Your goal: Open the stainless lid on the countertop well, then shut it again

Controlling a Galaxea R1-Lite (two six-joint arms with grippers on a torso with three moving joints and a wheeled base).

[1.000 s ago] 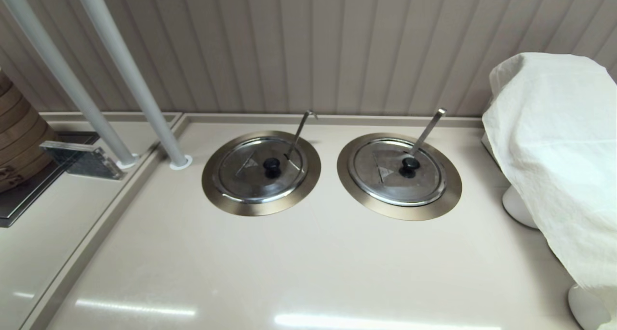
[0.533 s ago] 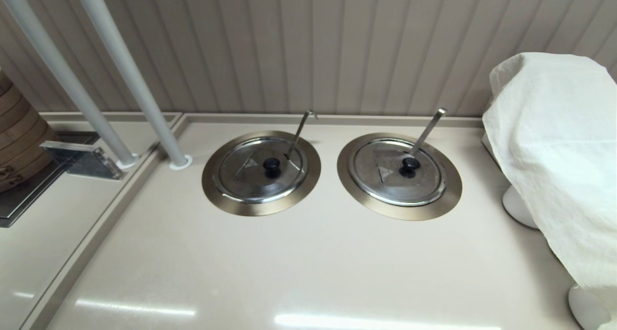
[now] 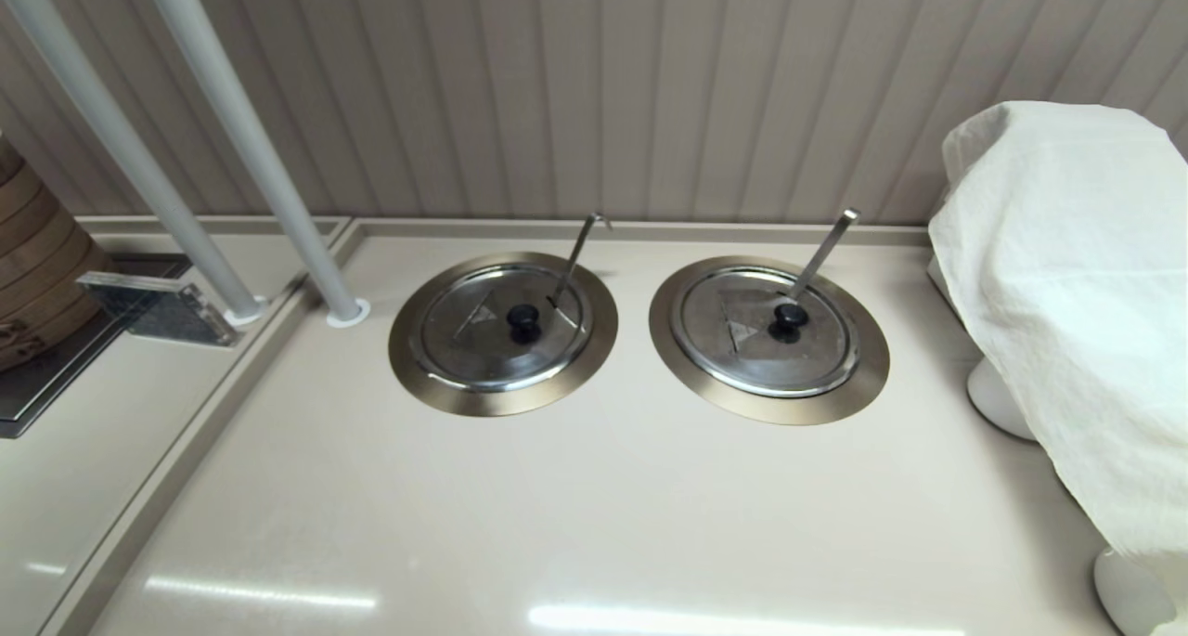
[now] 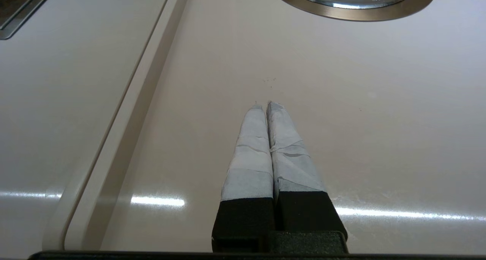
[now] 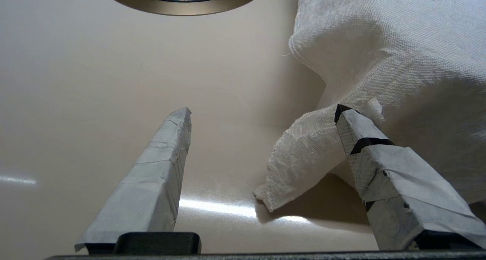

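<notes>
The left claw [image 4: 264, 105] hovers low over bare counter [image 3: 575, 515], its two taped fingers [image 4: 250, 150] pressed together and holding nothing. In its wrist view the near arc of the countertop well [image 4: 353, 15] shows ahead of the fingertips, well apart from them, and a raised seam in the counter runs along one side. The right claw [image 5: 262, 114] also hangs over the counter, its taped fingers [image 5: 152, 169] spread wide with a loose corner of the white cloth between them, not gripped; one finger lies against a fold of the white cloth [image 5: 379, 55], and the rim of the twin well [image 5: 182, 3] shows beyond. Neither claw appears in the head view.

In the head view the stainless lid [image 3: 483, 330] sits closed and flat in the countertop well [image 3: 413, 362], the left of two wells set side by side near the counter's back edge. Its black knob [image 3: 522, 318] stands at the centre, and the thin hook-tipped rod [image 3: 577, 251] rises from the lid's notch, leaning toward the back wall. The twin lid [image 3: 742, 339] rests closed in the twin well [image 3: 863, 376] to the right, with a flat straight handle [image 3: 824, 251] tilted the same way. The white cloth [image 3: 1067, 292] drapes over something at the counter's right edge. Two grey poles [image 3: 232, 135] stand at the back left corner, beside a stack of bamboo steamers [image 3: 32, 255] on the lower surface to the left.
</notes>
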